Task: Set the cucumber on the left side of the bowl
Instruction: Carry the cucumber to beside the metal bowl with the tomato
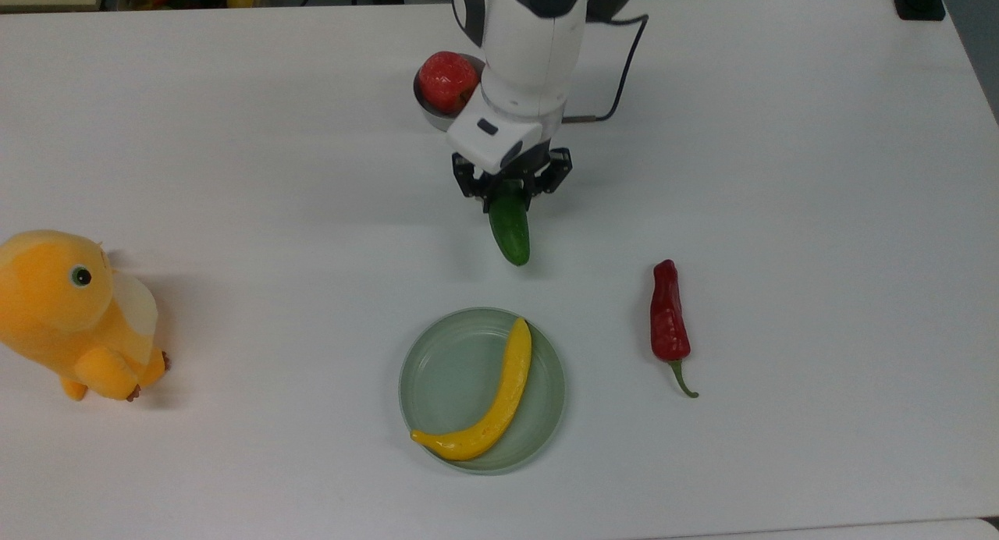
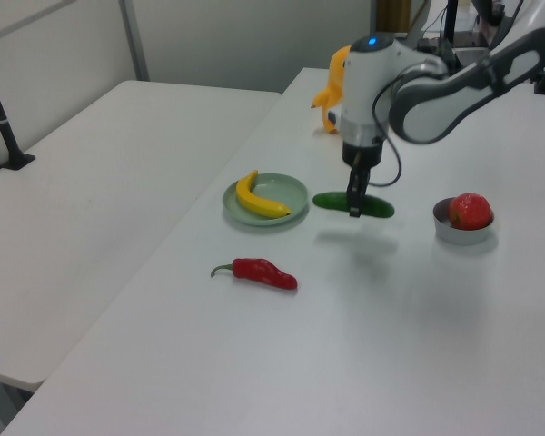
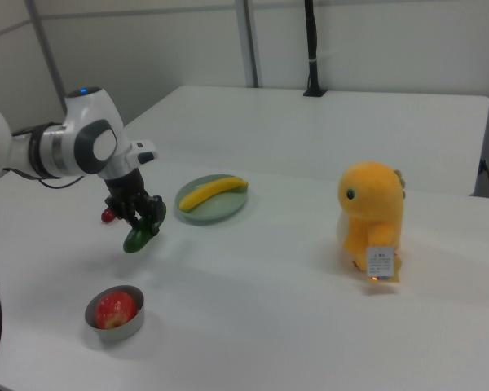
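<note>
1. Top view, far left: plush yellow toy (image 1: 74, 315), soft and rounded, standing close to the bench (image 1: 234, 173) edge; wide bare white surface between it and the middle items.
2. Middle back of the top view: small grey metal bowl (image 1: 430, 115) with upright sides, holding a red apple (image 1: 446, 80), partly covered by the white arm.
3. Just right of the bowl in the top view: hand (image 1: 509, 190) clamped on the cucumber (image 1: 510, 231), dark green, smooth, round-ended, sticking out forward from between the fingers.
4. Left view: cucumber (image 2: 331, 201) held level and clear of the bench, a soft shadow lying on the surface below; hand (image 2: 354, 211) gripping near its middle; bowl (image 2: 463, 232) well apart to the left view's right.
5. Right view: cucumber (image 3: 138, 235) seen end-on, tilted, lifted above the bench, with the bowl (image 3: 118, 324) nearer the camera and open surface all round it.
6. Front middle of the top view: shallow pale green plate (image 1: 433, 368), glossy, carrying a curved yellow banana (image 1: 489, 412); clear gap between plate rim and cucumber tip.
7. Right of the plate in the top view: wrinkled red pepper (image 1: 669, 321) with a thin green stalk, lying alone; broad bare bench beyond it to the right edge.
</note>
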Controlling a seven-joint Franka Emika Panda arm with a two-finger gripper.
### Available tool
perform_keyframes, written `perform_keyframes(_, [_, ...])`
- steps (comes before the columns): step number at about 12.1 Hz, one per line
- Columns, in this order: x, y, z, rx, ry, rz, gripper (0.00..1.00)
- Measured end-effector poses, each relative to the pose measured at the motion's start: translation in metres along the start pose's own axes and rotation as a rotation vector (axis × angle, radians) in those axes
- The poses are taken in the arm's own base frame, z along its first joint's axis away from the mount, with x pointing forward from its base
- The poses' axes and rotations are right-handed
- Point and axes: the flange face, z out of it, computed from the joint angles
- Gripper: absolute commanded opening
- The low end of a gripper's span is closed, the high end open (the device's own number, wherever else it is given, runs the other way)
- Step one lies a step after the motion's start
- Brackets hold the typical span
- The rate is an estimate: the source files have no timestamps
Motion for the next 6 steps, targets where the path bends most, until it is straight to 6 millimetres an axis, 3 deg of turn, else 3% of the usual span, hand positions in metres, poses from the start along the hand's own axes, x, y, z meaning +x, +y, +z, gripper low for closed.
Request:
perform_keyframes(2, [-0.029, 0.001, -0.019, 0.001, -0.044, -0.001, 0.27])
perform_keyframes(6, [-0.107, -0.027, -0.038, -0.003, -0.134, -0.056, 0.27])
